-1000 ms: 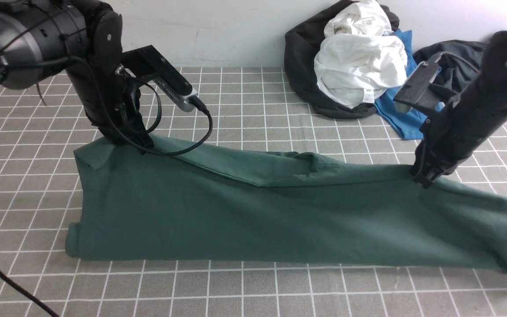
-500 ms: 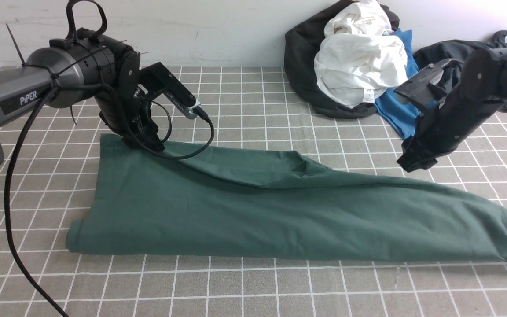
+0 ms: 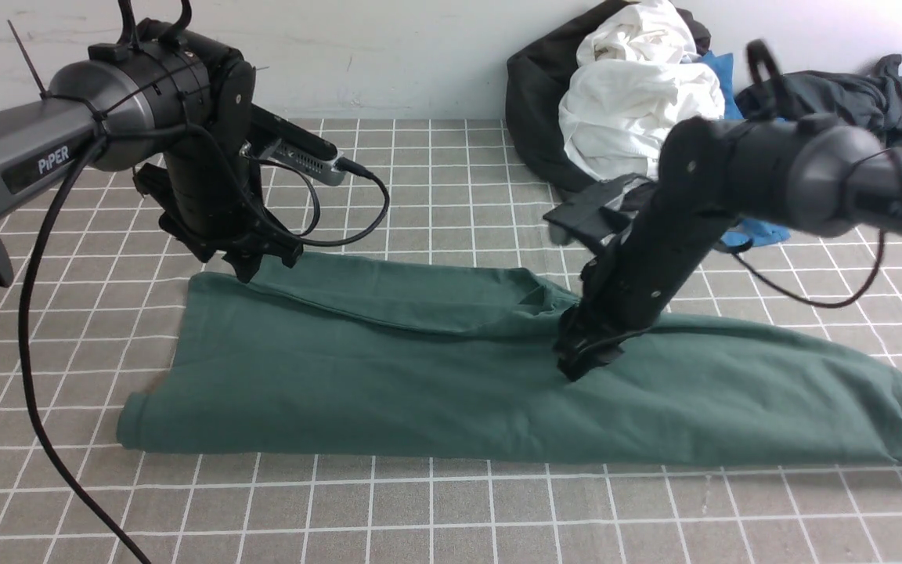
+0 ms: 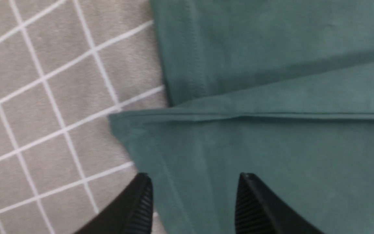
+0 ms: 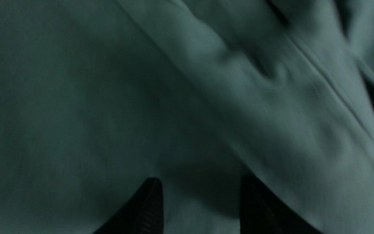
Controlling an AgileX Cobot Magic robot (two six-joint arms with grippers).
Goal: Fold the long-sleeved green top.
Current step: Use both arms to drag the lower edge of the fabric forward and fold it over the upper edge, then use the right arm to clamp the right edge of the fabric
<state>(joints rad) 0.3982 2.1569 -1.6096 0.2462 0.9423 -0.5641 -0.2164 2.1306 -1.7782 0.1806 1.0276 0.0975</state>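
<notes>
Grey worktop (image 3: 451, 517) with white grid lines, white wall behind; heap of clothes (image 3: 639, 102), white, black and blue, at upper right of the frame; green long-sleeved top (image 3: 388, 376) lies flat on the worktop, folded into a long band across the middle, from centre left to the right edge; left end effector (image 3: 267, 262) at the top's upper-left corner, jaws parted, nothing clamped; right end effector (image 3: 588, 362) centre right, pointing down at the top by a wrinkle, jaws parted, nothing gripped; touching the cloth or just above it, cannot tell.
</notes>
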